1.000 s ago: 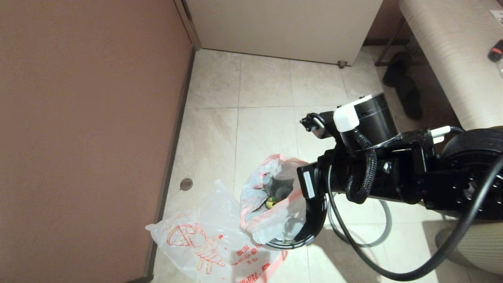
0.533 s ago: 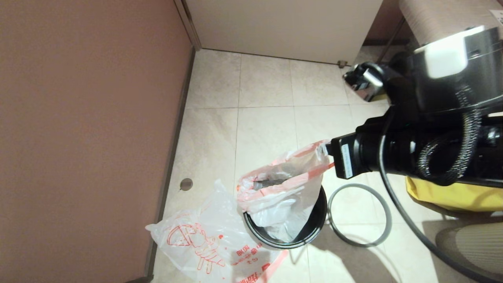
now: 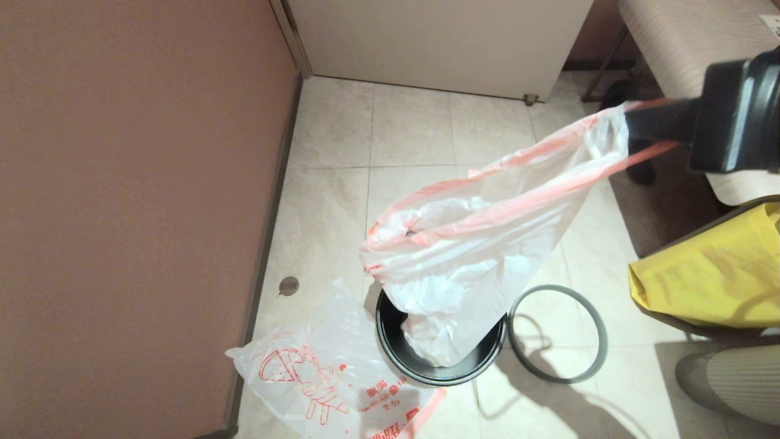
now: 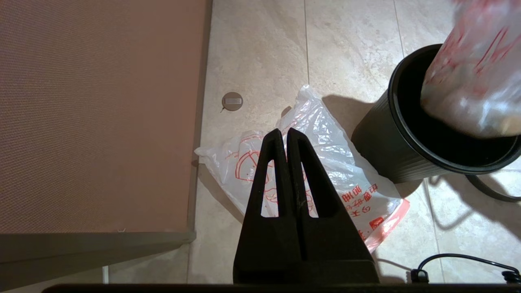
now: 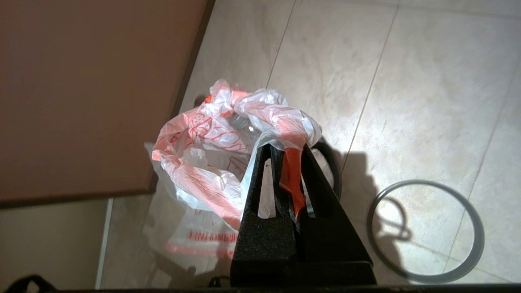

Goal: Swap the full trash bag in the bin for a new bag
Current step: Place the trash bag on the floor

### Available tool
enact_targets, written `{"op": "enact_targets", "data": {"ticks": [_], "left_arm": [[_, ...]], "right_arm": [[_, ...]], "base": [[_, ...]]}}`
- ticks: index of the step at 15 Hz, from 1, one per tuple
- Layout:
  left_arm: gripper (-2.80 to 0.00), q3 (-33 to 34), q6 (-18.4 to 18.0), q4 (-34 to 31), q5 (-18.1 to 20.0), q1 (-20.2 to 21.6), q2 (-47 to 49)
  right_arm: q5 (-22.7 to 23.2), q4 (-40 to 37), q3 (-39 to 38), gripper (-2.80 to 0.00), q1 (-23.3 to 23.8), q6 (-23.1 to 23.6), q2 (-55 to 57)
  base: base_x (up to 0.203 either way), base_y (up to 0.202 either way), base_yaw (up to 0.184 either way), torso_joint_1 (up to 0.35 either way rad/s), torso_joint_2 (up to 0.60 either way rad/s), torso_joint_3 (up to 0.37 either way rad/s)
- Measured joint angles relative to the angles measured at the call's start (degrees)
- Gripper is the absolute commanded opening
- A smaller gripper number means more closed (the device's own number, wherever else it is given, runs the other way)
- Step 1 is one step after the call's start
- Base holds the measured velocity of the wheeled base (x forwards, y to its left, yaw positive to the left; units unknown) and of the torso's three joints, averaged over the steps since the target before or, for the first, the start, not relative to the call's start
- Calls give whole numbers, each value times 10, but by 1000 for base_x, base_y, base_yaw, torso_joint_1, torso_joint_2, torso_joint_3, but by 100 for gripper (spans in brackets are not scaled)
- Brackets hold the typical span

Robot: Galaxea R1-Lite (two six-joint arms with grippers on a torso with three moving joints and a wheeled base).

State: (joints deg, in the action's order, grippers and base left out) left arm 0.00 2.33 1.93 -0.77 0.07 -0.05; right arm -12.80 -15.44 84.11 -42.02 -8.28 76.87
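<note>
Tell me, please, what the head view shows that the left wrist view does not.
Only the head view shows the right gripper pinching the orange-red top of the full trash bag, the whole grey ring lying beside the bin, and a yellow bag. Only the left wrist view shows the left gripper, shut and empty, over the new bag, and the bin's outer wall. Both show the bin, the full bag's bottom still inside it, the new bag flat on the floor, and the brown wall.

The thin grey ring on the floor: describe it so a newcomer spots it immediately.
Find the small round black bin on the pale tiled floor. Right beside it, on the side away from the brown wall, lies the thin grey ring, flat and open, unlike the crumpled white plastic bags nearby.
</note>
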Motion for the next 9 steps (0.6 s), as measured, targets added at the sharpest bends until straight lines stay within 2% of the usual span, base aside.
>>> {"op": "enact_targets", "data": {"ticks": [2,4,6,9], "left_arm": [[-280,0,0,0,0,0,0],[-280,0,0,0,0,0,0],[-280,0,0,0,0,0,0],[-280,0,0,0,0,0,0]], "right_arm": [[-1,-38,81,-280,20,0,-5],[-1,-79,191,-280,65,7,2],[-9,-88,269,-280,148,40,20],[-78,-15,290,-280,257,98,73]], "base": [[0,0,0,0,0,0],[0,0,0,0,0,0],[0,0,0,0,0,0],[0,0,0,0,0,0]]}}
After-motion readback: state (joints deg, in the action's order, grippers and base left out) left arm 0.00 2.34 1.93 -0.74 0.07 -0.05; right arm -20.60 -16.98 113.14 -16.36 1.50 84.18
